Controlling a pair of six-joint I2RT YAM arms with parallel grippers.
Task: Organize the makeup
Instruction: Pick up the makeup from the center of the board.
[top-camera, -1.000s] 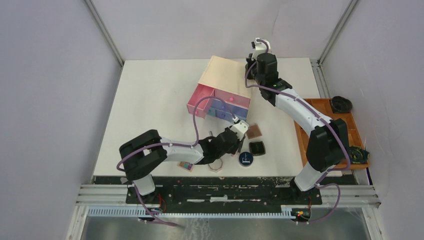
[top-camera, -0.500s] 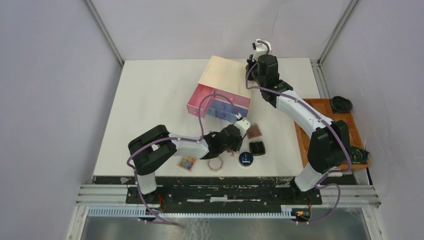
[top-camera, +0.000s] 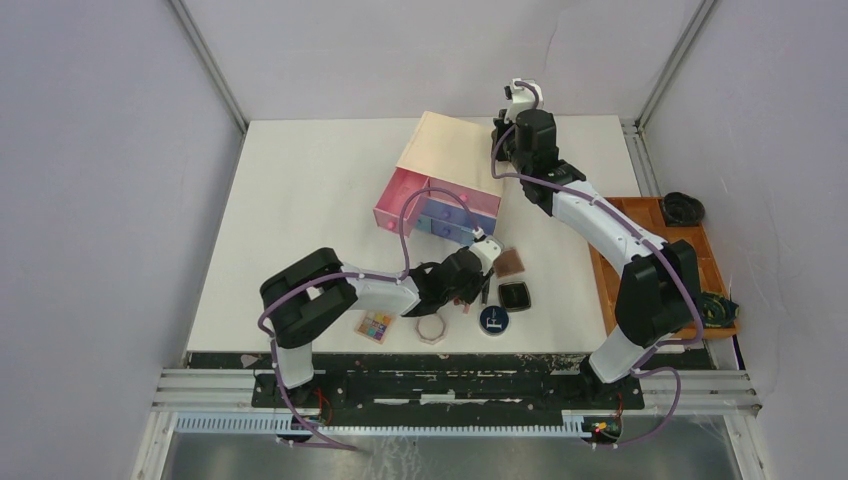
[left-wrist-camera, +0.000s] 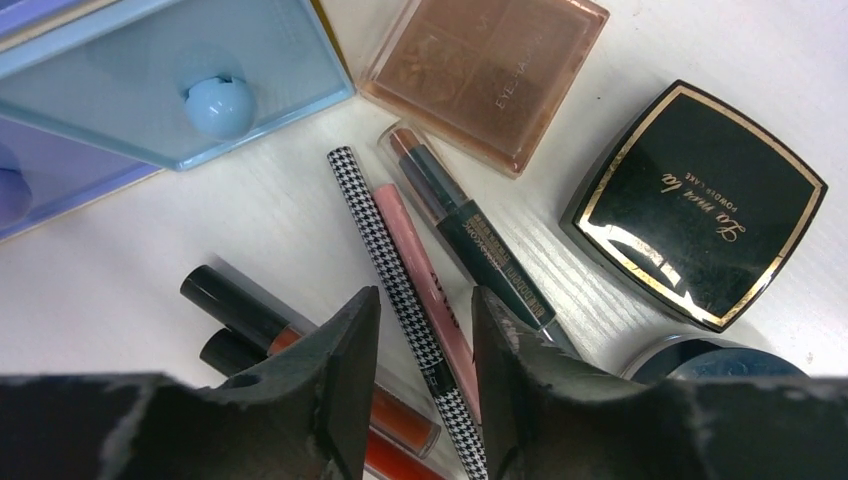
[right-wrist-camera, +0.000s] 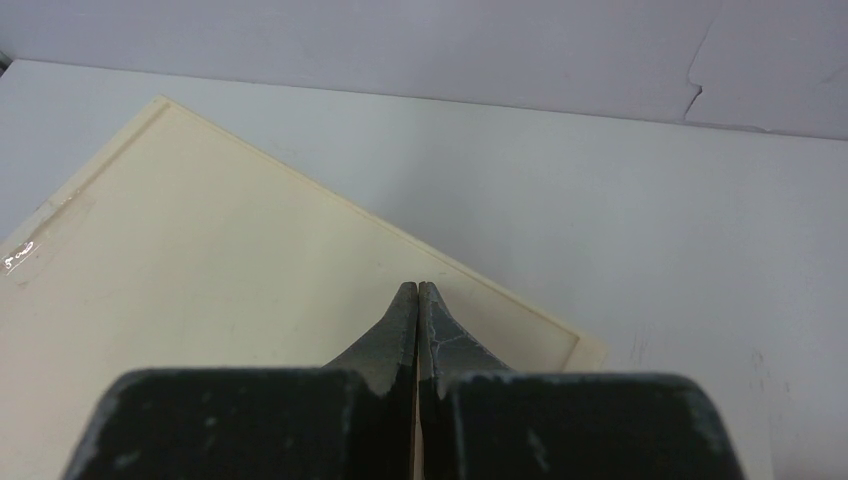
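From above, the left claw (top-camera: 470, 293) sits low over the desk (top-camera: 300, 200), just in front of the beige box (top-camera: 450, 150), and the arm hides most of what lies beneath it. Around it lies the makeup: a brown compact (top-camera: 508, 263) to its far right, a black compact (top-camera: 514, 295) beside that on the near side, and a round dark-blue compact (top-camera: 491, 319) nearer the front edge. A pale octagonal jar (top-camera: 432, 328) and a colourful eyeshadow palette (top-camera: 375, 326) lie along that edge to the left. The right claw (top-camera: 498, 140) reaches over the box's far right corner, well apart from the cosmetics, and an orange-brown tray (top-camera: 700, 250) sits at the desk's right side. In the left wrist view the claw's jaws stand apart with nothing clamped. A houndstooth tube (left-wrist-camera: 380, 240) and a pink tube (left-wrist-camera: 415, 250) run side by side through the gap below them, though whether the tips touch either one is hard to tell. A dark tube (left-wrist-camera: 470, 235) with a clear cap lies just right of these, and black-capped red tubes (left-wrist-camera: 240, 305) lie to the left, partly under the left finger. The blue drawer (left-wrist-camera: 170, 70) and purple drawer (left-wrist-camera: 50, 180) fill the upper left. In the right wrist view the claw is pressed shut on nothing, poised above the box's plain top
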